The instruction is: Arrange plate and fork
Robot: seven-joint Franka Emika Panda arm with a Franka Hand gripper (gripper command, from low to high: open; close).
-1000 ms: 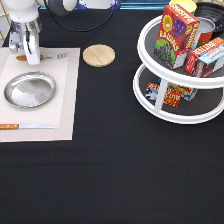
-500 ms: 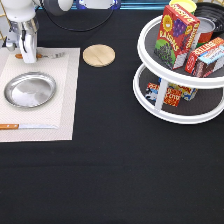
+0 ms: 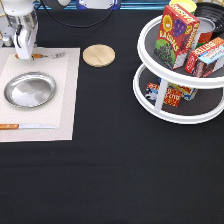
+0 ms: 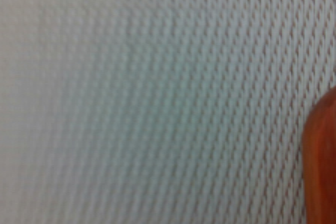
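The silver plate (image 3: 30,90) lies flat on the pale placemat (image 3: 65,100) at the exterior view's left. The fork (image 3: 46,56) lies on the mat just above the plate, with its tines towards the exterior view's right and its brown handle under my gripper (image 3: 23,54). My gripper stands low over the handle end, at the mat's upper left. The wrist view shows the mat's weave from very close, with the reddish-brown fork handle (image 4: 324,165) at its edge.
A wooden-handled knife (image 3: 25,126) lies on the mat below the plate. A round wooden coaster (image 3: 99,55) sits on the black table beside the mat. A white two-tier turntable (image 3: 170,112) with boxes and a can stands at the exterior view's right.
My gripper has shifted a little towards the exterior view's left, along the fork's handle. The fork has shifted slightly the same way; the plate and knife have stayed where they were.
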